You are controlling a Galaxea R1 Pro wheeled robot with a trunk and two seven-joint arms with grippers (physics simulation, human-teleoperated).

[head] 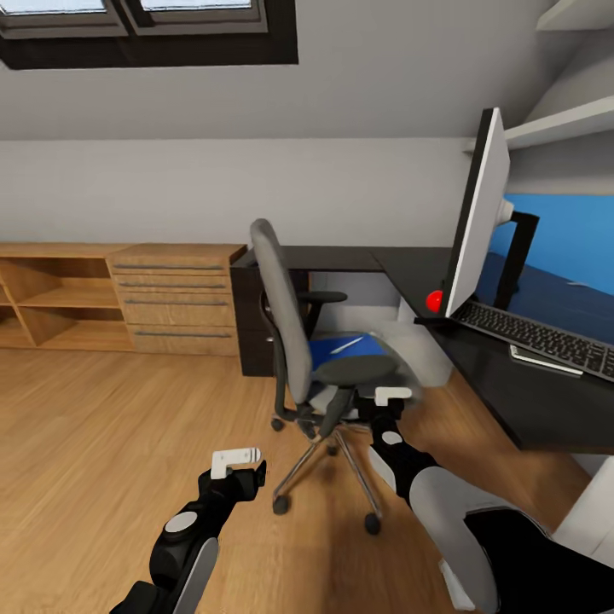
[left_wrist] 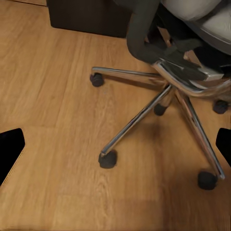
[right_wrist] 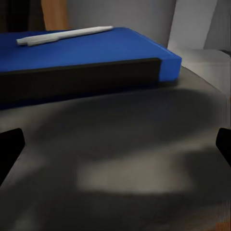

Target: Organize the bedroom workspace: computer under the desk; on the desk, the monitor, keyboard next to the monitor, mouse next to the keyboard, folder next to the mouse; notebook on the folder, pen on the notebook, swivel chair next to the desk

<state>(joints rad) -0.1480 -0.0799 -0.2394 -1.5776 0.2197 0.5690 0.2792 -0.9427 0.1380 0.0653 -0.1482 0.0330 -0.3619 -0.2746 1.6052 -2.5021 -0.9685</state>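
So far | monitor (head: 477, 213) and keyboard (head: 537, 328) sit on the table (head: 512, 392) | folder (right_wrist: 96, 48) with pen (right_wrist: 65, 35) lies on the swivel chair (head: 286, 328) seat, unmoved | my right end effector (head: 393, 396) open at seat's front edge, left end effector (head: 236, 460) open, empty

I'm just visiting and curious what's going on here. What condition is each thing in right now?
swivel chair: upright on the floor, beside the desk.
folder: lying flat on the chair seat.
pen: lying on the folder.
monitor: standing on the desk.
keyboard: flat on the desk.
left pincer: open, empty.
right pincer: open, empty.
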